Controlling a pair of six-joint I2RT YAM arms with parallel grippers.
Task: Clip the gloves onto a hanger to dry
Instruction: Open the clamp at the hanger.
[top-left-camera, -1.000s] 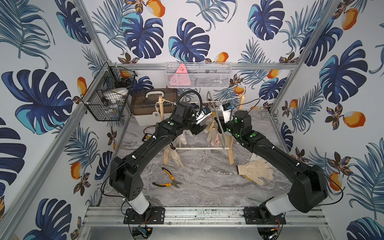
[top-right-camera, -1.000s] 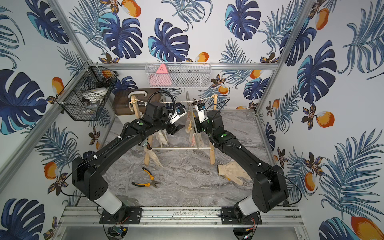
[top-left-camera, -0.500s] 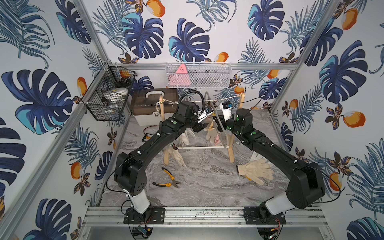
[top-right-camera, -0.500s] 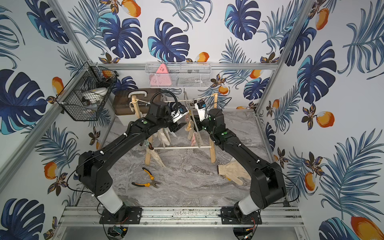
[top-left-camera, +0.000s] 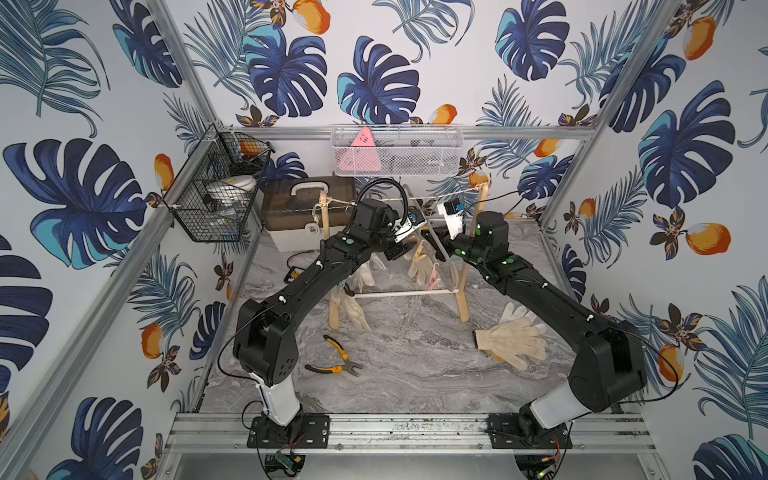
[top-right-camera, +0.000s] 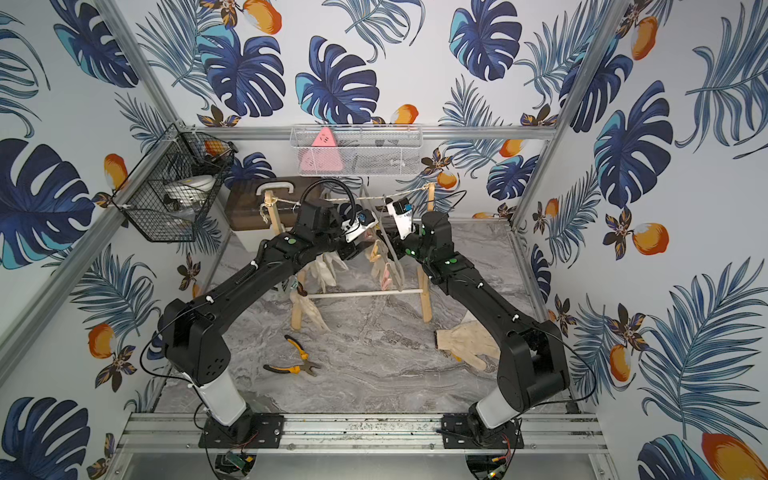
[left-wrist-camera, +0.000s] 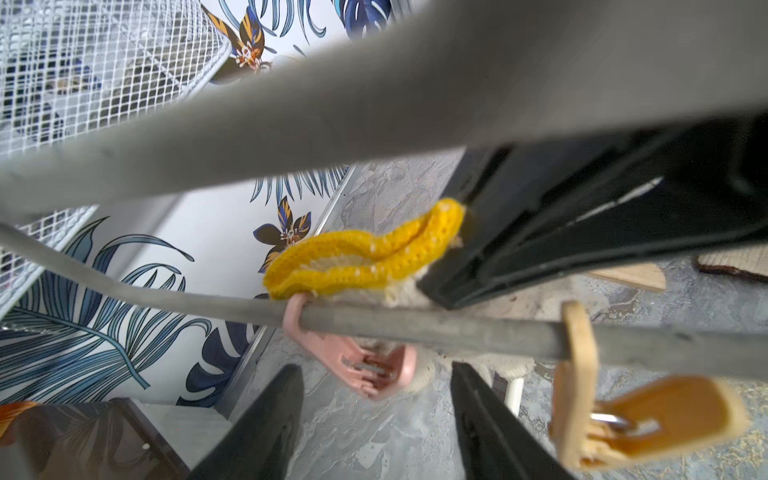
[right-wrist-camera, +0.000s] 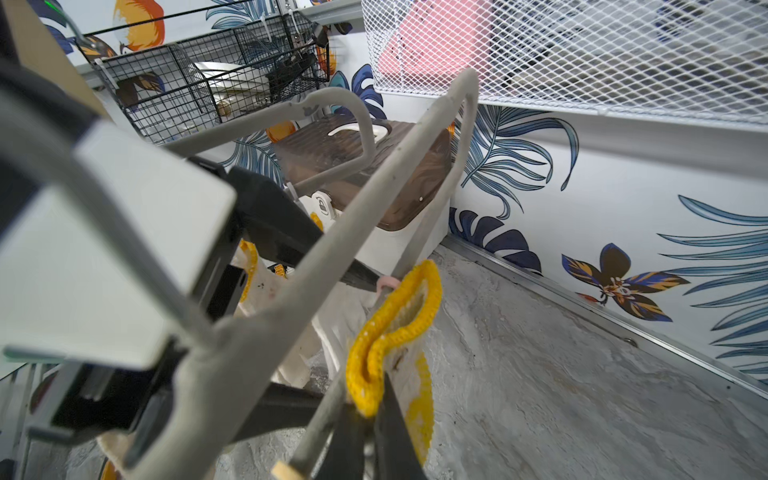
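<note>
Front rail (top-left-camera: 407, 428): aluminium, nearest to me, carrying both arm bases.
Counter (top-left-camera: 415, 386): grey marbled top.
Pliers (top-left-camera: 332, 369): one pair with orange-and-black handles, lying on the counter near the left arm.
Loose gloves (top-left-camera: 515, 340): cream, flat on the counter just beside the right arm, with dark cuff edging.
Wooden rack (top-left-camera: 462, 299): two upright posts, a pale crossbar low down and a string across the top; stands mid-counter.
Hung gloves (top-left-camera: 352, 309): cream, dangling inside the rack under the left arm; their fastening is hidden.
Hanger (left-wrist-camera: 415, 328): grey, inside the rack between the two grippers; a pink clip (left-wrist-camera: 365, 370) and an orange clip (left-wrist-camera: 656, 415) hang from its lower bar.
Left gripper (left-wrist-camera: 374, 368): jaws part open, one either side of the pink clip, holding nothing.
Right gripper (right-wrist-camera: 368, 419): jaws closed on the yellow-cuffed glove (left-wrist-camera: 374, 269), just below its edging.
Yellow-cuffed glove, position: cuff raised against the hanger's lower bar and touching the pink clip's loop, with its body hanging below.
Toolbox (top-left-camera: 299, 208): brown lid, white handle, behind the rack.
Black wire basket (top-left-camera: 208, 208): on the left wall.
White mesh basket (top-left-camera: 415, 156): on the back wall, with a pink triangle (top-left-camera: 360, 156) inside.
</note>
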